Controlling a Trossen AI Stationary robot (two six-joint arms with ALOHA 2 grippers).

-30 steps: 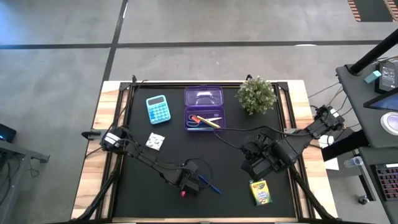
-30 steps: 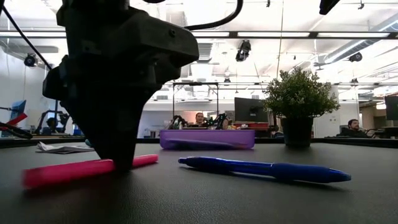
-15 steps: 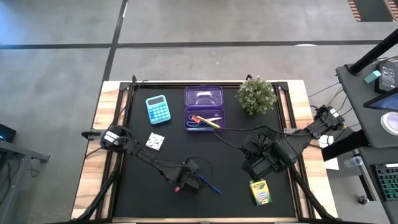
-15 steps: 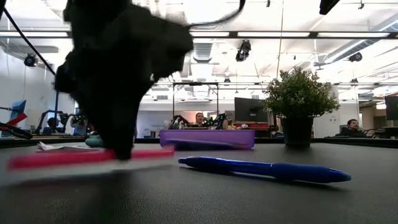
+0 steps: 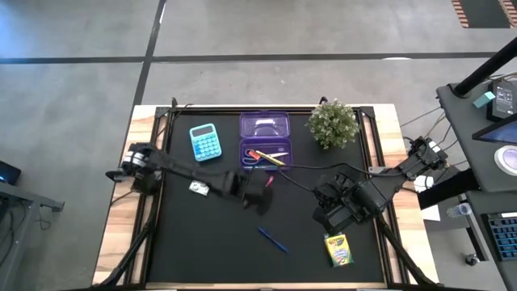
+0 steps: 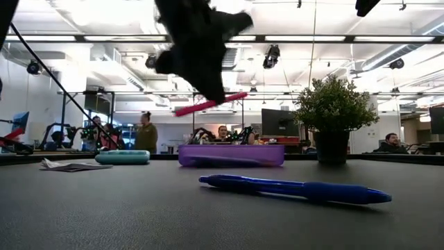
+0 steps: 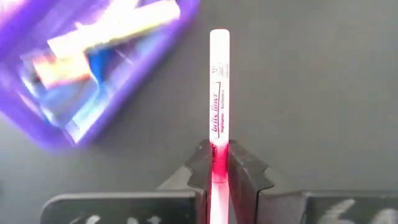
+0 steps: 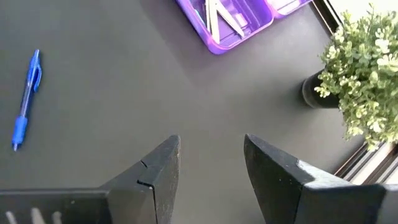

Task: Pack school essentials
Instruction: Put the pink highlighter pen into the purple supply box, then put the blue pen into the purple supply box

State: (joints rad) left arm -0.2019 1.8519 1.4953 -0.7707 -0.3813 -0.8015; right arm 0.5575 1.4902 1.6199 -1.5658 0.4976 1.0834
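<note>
The left gripper (image 7: 219, 163) is clamped on a pink highlighter (image 7: 219, 93), held in the air above the desk (image 5: 194, 242) just short of the purple pencil box (image 5: 264, 141). Farther from it, a blue pen (image 5: 272, 239) lies on the desk. The right gripper (image 8: 211, 163) hangs with fingers parted near the crayon box (image 5: 338, 250).

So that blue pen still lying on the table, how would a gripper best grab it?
The blue pen lies flat and slantwise on the black mat, with nothing touching it. Probably best to come straight down from above and pinch across the middle of its thin barrel, fingers crosswise to its length, so it stays balanced.
</note>
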